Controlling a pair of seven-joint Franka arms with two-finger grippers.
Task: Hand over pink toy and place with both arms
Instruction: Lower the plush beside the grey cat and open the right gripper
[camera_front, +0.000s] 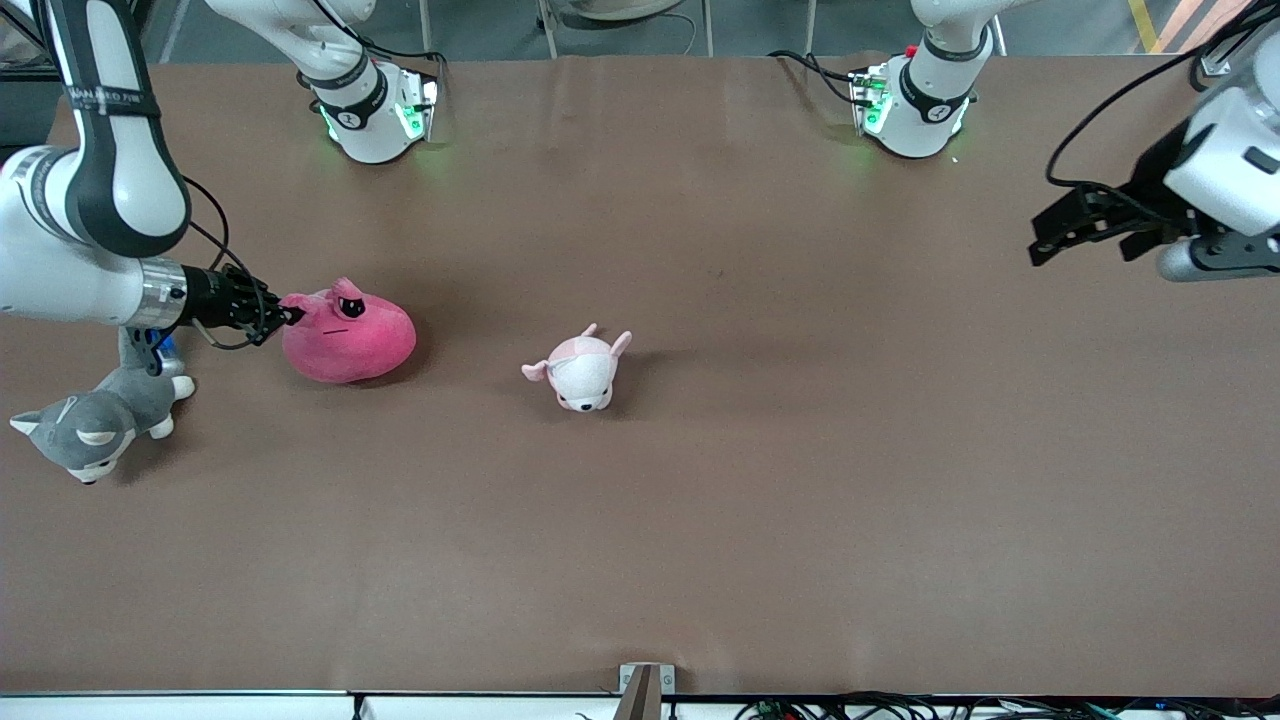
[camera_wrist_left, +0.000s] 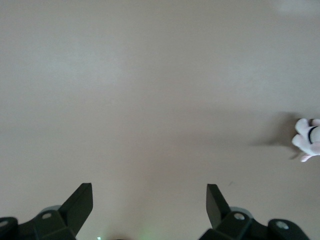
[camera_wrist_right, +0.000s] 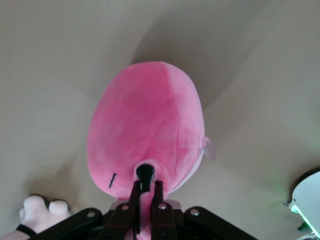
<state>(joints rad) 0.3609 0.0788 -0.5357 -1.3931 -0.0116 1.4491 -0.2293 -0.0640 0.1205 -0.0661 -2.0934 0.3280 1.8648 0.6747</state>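
Even, bright overhead light on a brown table. Soft shadows fall beside each toy. Green lamps glow at both arm bases. Wrist views look paler and washed out, with nearby gripper parts slightly soft.

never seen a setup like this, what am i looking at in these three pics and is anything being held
These are two white robot arms at a brown table, each ending in a black two-finger gripper. The wide picture comes from a high camera facing the robots. The other two come from cameras on the arms' wrists.

The right gripper is pinched shut on a small tab of the pink toy, which sits on the table at the right arm's end. The left gripper is open and holds nothing, moving over bare table at its own end.

A small pink-and-white plush lies near the middle, and a grey-and-white dog plush lies near the pink toy, closer to the front camera.
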